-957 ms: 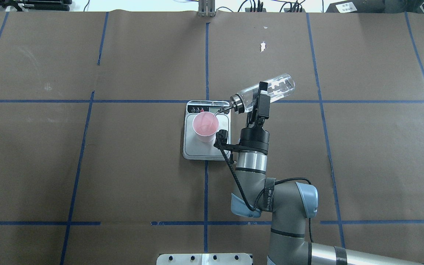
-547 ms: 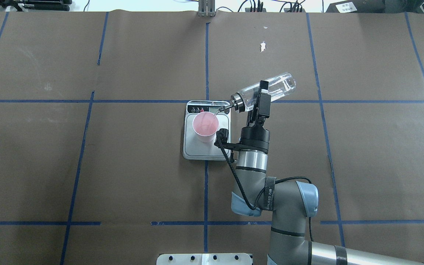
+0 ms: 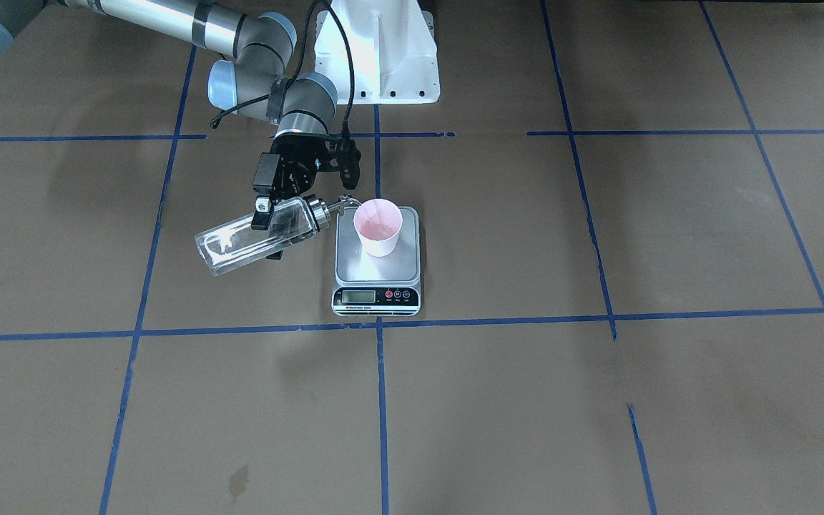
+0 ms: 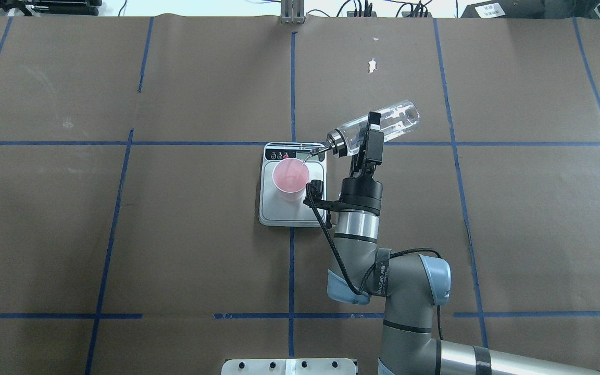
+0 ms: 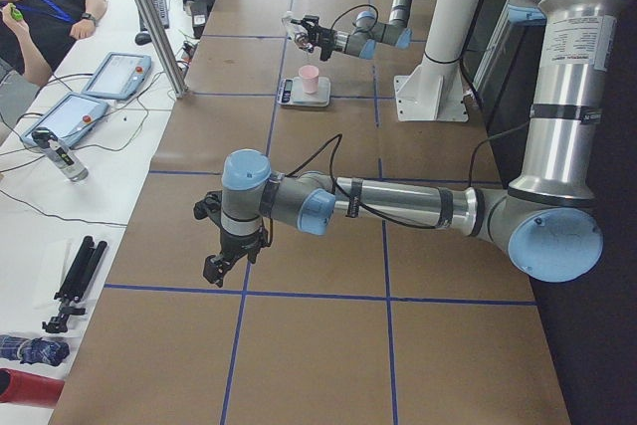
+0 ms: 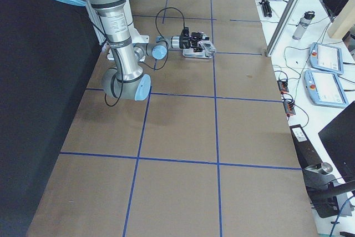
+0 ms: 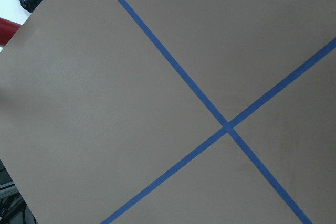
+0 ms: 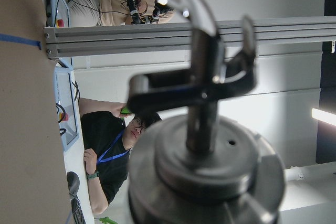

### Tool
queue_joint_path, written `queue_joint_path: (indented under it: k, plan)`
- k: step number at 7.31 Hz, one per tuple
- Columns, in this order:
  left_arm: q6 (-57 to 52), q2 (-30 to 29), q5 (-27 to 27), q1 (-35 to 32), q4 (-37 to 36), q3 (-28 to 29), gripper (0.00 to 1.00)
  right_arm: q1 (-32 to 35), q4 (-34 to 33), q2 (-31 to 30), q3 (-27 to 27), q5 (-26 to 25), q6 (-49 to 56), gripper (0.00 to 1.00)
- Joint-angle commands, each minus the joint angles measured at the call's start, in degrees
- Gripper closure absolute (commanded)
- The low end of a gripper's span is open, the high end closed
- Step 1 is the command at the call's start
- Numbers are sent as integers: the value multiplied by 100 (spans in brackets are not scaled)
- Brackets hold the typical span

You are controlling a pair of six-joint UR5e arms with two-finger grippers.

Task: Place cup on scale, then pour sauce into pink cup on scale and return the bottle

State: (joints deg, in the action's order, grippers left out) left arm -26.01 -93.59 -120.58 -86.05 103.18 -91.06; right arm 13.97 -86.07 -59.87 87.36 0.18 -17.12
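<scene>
The pale pink cup (image 4: 290, 179) (image 3: 378, 227) stands upright on the scale (image 4: 279, 212) (image 3: 376, 297) at the table's middle. My right gripper (image 4: 371, 136) (image 3: 272, 225) is shut on the clear glass bottle (image 4: 394, 121) (image 3: 233, 244), which is tipped nearly level. Its metal spout (image 4: 314, 152) reaches over the cup's rim, and a thin line runs from it into the cup. The right wrist view is filled by the bottle's metal collar (image 8: 205, 171). My left gripper (image 5: 221, 268) hangs over bare paper far from the scale; it is open.
Brown paper with blue tape lines (image 4: 292, 94) covers the table. The white robot mount (image 3: 376, 50) sits at the robot's edge. A side table with tablets (image 5: 109, 75) and a seated person (image 5: 40, 7) lies past the far edge.
The right gripper and the bottle have crept slightly toward the far side and the bottle's base has risen a little. The spout stays over the cup.
</scene>
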Motion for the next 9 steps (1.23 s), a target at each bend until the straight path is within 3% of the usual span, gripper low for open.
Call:
queue_joint_path:
  k: [1, 9]
  plan:
    - [0, 7, 0, -8, 0, 0, 0, 1, 2, 1, 0, 0, 6, 100]
    - [0, -1, 0, -8, 0, 0, 0, -34, 204, 239, 0, 96, -81, 100]
